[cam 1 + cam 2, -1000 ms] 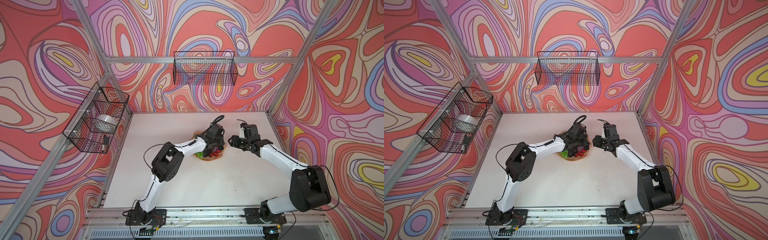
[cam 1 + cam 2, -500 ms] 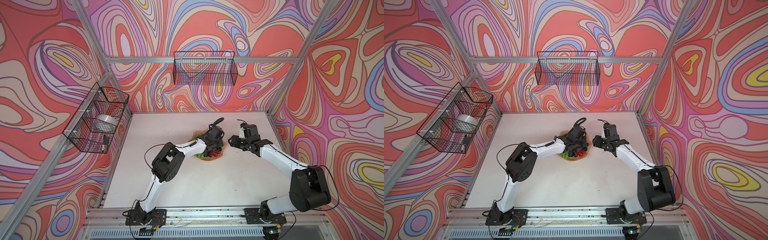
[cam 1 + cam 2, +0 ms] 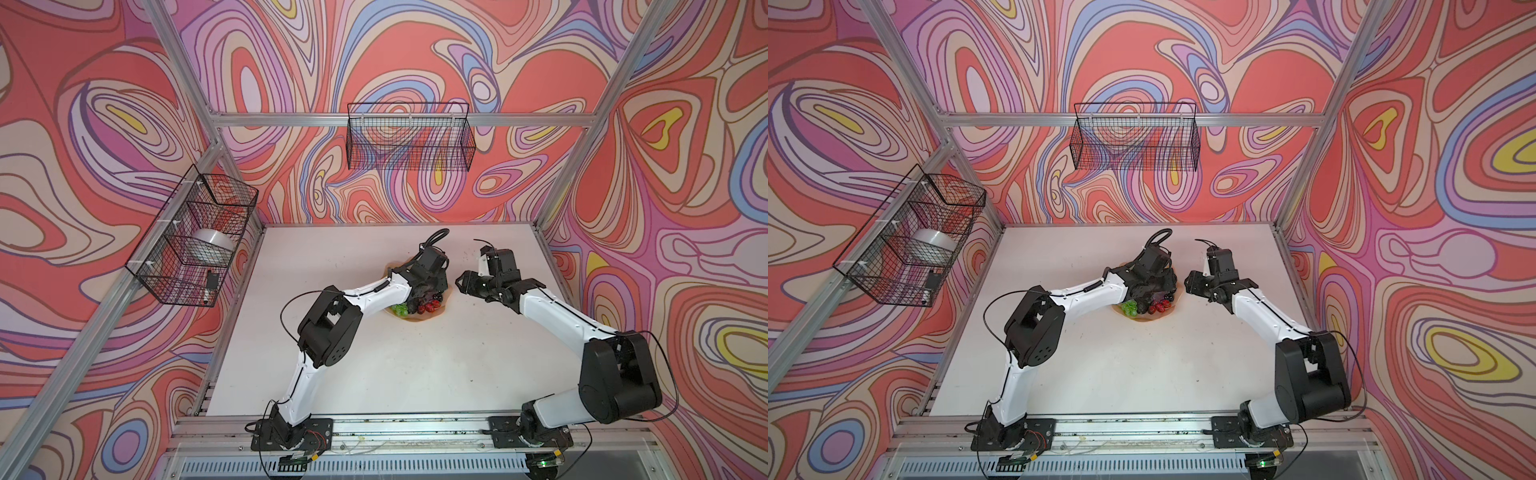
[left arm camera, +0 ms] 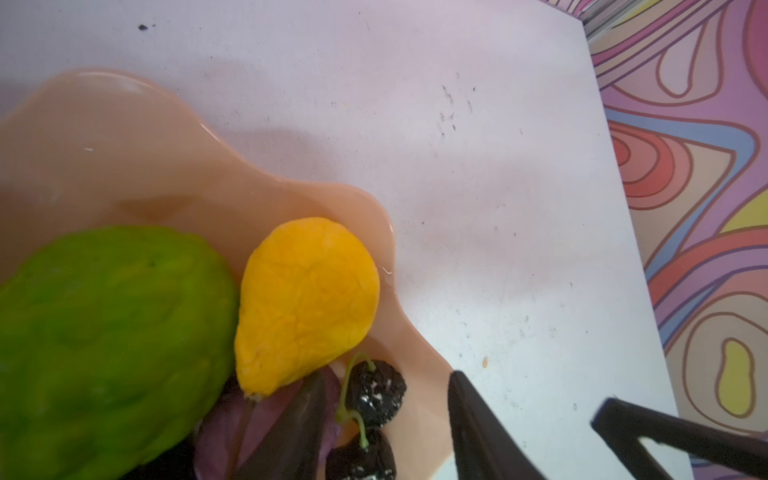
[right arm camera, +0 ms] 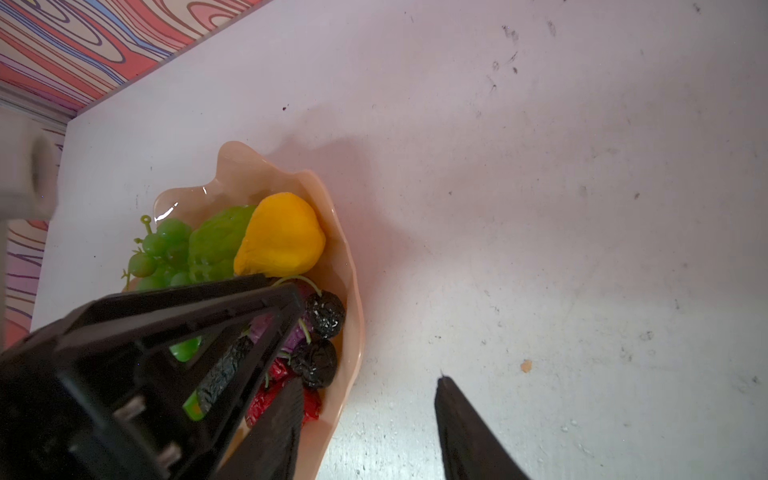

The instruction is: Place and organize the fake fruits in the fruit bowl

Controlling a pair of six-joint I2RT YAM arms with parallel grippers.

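The bowl (image 5: pixel 266 174) is peach-pink. The pear (image 5: pixel 282 237) is yellow, the grapes (image 5: pixel 162 249) green, the berries (image 5: pixel 326 318) black. The walls (image 3: pixel 415 41) have red and purple swirls.

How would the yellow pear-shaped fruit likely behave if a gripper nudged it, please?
Rounded and tapering, the yellow fruit would probably roll in an arc. Its matte, crinkled skin likely isn't slippery. The bowl wall beside it may stop it.

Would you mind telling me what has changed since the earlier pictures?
The left gripper seems to have edged slightly upward above the fruit bowl. Its jaws now stand apart, the black berry pair lying free in the bowl, so it has probably let go; the earlier views are too small to confirm. The right gripper, open beside the bowl, stayed put, as did the bowl.
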